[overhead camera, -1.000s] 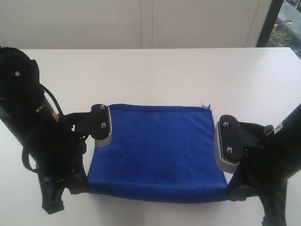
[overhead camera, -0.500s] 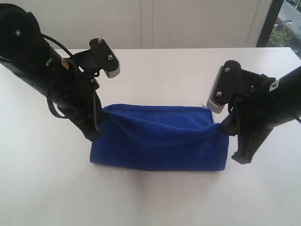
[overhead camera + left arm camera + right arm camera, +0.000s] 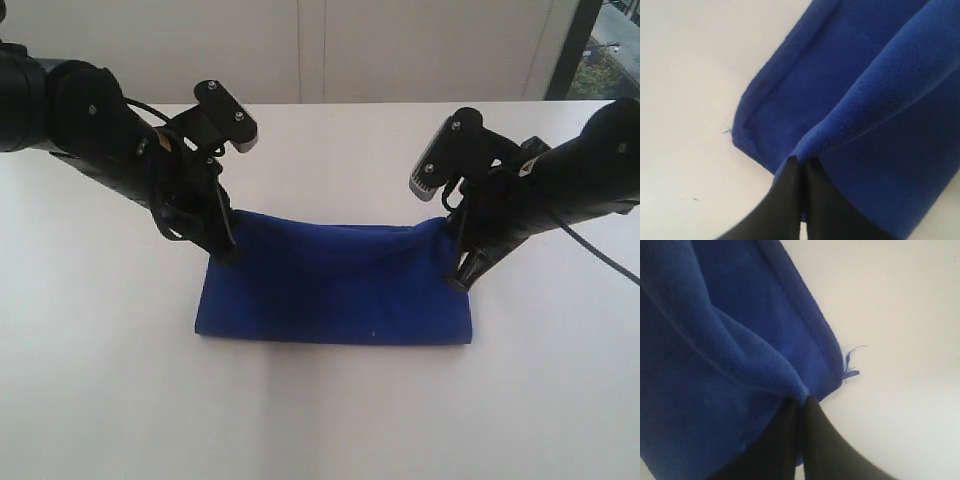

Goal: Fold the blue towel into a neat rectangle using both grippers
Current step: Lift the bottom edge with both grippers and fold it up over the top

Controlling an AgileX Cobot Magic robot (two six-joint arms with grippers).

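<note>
The blue towel [image 3: 335, 290] lies folded over on the white table [image 3: 330, 410], its upper layer drawn toward the far edge. My left gripper [image 3: 226, 250] is shut on the towel's left corner, and my right gripper [image 3: 462, 278] is shut on its right corner. In the left wrist view the black fingers [image 3: 787, 200] pinch a fold of blue towel [image 3: 865, 100], with a hemmed lower layer lying on the table beyond. In the right wrist view the closed fingers [image 3: 815, 440] hold the blue towel [image 3: 700, 365] beside a frayed corner thread [image 3: 850, 362].
Both dark arms [image 3: 100, 130] [image 3: 570, 180] slant in from the sides, their wrist cameras [image 3: 235, 120] [image 3: 440, 165] raised above the cloth. A pale wall [image 3: 300, 50] closes the table's far edge; a window [image 3: 605, 45] shows at the right.
Both grippers have carried the near edge of the towel up and over toward the far edge, halving the cloth. The arms now lean further back and the lifted layer hangs lower.
</note>
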